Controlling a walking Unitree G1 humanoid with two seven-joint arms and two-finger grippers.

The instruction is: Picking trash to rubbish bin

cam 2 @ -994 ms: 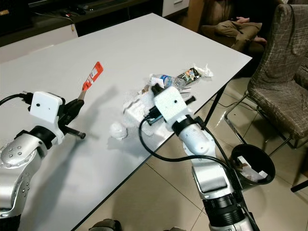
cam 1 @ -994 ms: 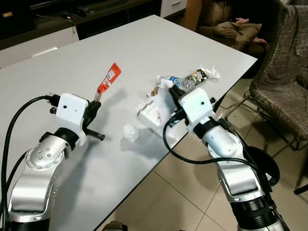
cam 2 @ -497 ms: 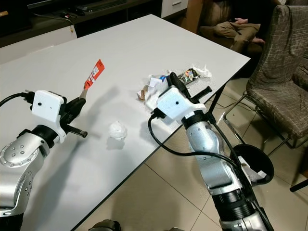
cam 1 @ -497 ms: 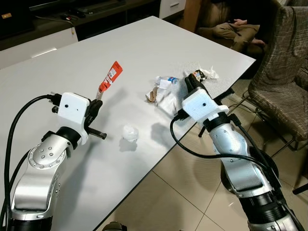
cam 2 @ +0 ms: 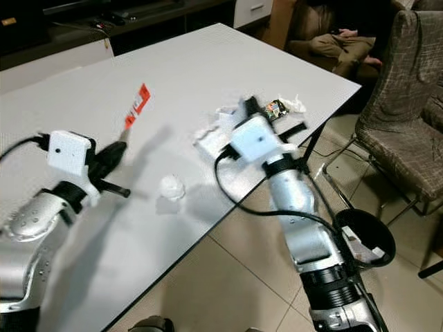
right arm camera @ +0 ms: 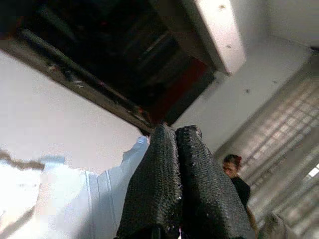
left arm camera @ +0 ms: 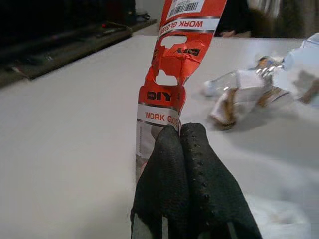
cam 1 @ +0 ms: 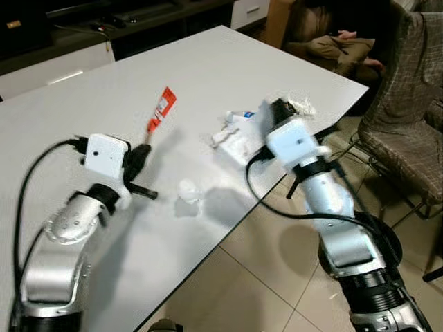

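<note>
The fingers (left arm camera: 182, 169) of the left gripper (cam 1: 138, 155) are pressed together on the lower end of a red wrapper (cam 1: 161, 109), which is held upright above the white tabletop (cam 1: 83, 90) in the left eye view. A crumpled white wad (cam 1: 187, 190) lies on the tabletop just beside that gripper. Further along, the right gripper (cam 1: 266, 114) is raised over a heap of trash near the tabletop's far edge, and a white paper piece (cam 1: 239, 135) hangs under it.

In the right eye view a black rubbish bin (cam 2: 363, 238) stands on the tiled floor beside the right arm, with pale scraps lying in it. A shiny foil packet (cam 2: 277, 108) and a white crumple (cam 2: 296, 104) lie at the tabletop's edge.

In the left wrist view the wrapper is seen as red and white, printed "DIY" and "WORK", with a barcode at its upper end. A clear plastic bottle (left arm camera: 224, 82) lies on the tabletop beyond it.

In the right wrist view the right fingers (right arm camera: 169, 184) are closed tight against each other, and the white paper is nipped between them.
</note>
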